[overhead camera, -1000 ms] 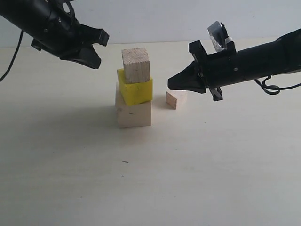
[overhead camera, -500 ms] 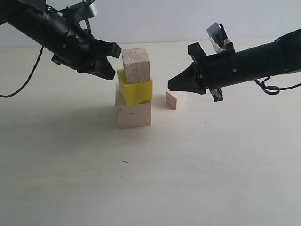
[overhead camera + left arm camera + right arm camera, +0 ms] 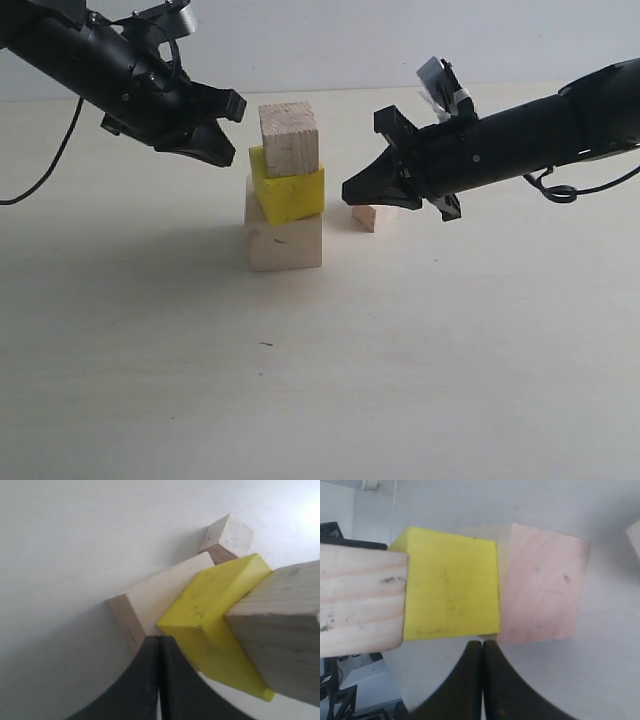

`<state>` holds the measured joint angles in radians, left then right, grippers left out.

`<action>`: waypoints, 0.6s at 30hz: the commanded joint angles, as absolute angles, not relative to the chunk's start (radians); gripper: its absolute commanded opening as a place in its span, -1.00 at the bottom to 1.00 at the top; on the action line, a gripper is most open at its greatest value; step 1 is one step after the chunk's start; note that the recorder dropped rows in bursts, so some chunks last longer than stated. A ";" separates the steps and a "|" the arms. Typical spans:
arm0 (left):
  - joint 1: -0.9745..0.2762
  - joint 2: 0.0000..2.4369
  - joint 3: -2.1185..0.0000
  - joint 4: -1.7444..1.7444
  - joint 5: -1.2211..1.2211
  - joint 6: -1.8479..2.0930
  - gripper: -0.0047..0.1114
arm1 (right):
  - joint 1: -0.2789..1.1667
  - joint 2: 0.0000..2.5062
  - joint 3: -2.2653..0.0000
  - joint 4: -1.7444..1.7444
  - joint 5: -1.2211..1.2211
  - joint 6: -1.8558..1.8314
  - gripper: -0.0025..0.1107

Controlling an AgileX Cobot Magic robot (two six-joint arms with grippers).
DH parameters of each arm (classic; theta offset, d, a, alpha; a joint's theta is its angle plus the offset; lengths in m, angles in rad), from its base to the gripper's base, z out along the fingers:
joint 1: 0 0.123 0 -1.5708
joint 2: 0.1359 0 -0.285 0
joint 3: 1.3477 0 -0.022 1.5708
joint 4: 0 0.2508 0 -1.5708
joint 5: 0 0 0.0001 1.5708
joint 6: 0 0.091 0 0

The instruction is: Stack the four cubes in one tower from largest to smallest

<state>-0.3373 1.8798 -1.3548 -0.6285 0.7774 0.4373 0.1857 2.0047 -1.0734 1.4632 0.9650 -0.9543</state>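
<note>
Three cubes were stacked; small cube lay on table near right gripper.
Exterior: medium cube sat on yellow cube on large cube, with left gripper beside them. Left wrist: fingers pressed together. Right wrist: likewise pressed together.
</note>
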 commanded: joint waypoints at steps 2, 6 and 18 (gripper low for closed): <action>-0.325 1.878 -1.352 -0.658 0.801 0.470 -0.92 | 0.186 2.004 -1.078 1.468 0.946 -0.965 -0.96; -0.325 1.878 -1.352 -0.689 0.820 0.498 -0.92 | 0.186 2.004 -1.109 1.458 0.964 -0.962 -0.96; -0.323 1.878 -1.352 -0.662 0.831 0.498 -0.92 | 0.186 2.004 -1.124 1.421 0.966 -0.935 -0.96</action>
<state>-0.3266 1.8805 -1.3548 -0.6735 0.8305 0.4900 0.1857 2.0063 -1.1179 1.4249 0.9561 -0.9319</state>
